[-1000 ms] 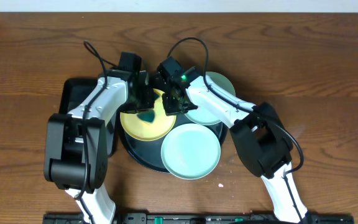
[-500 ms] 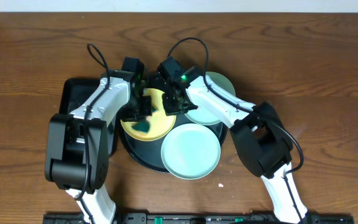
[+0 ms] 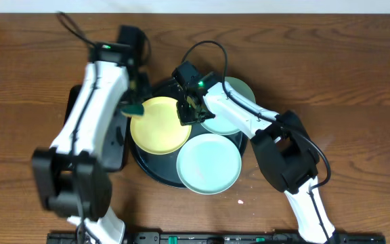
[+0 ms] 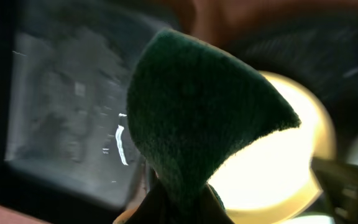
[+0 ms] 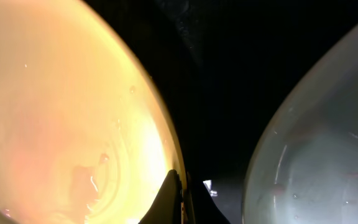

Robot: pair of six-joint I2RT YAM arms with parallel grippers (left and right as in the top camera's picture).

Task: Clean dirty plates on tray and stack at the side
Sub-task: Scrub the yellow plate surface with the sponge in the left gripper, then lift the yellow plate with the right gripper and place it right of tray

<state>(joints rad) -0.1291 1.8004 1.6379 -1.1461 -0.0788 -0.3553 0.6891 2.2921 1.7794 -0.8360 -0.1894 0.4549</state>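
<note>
The pale yellow plate (image 3: 160,124) lies on the left of the round black tray (image 3: 156,175). My right gripper (image 3: 187,112) is shut on the plate's right rim; the right wrist view shows the fingers (image 5: 174,190) pinching the rim of the yellow plate (image 5: 61,112). My left gripper (image 3: 135,107) is shut on a green sponge (image 4: 197,118) and holds it above the yellow plate's left edge (image 4: 278,155). One mint-green plate (image 3: 208,163) lies at the tray's front. The other mint-green plate (image 3: 234,108) lies at the back right, also in the right wrist view (image 5: 328,143).
The rectangular black tray (image 3: 80,102) sits left of the round tray, partly under my left arm; its wet floor shows in the left wrist view (image 4: 67,112). Brown wood tabletop (image 3: 344,88) surrounds both trays.
My left gripper has lifted the sponge off the yellow plate and swung left toward the rectangular tray. My right gripper has stayed on the plate's rim.
</note>
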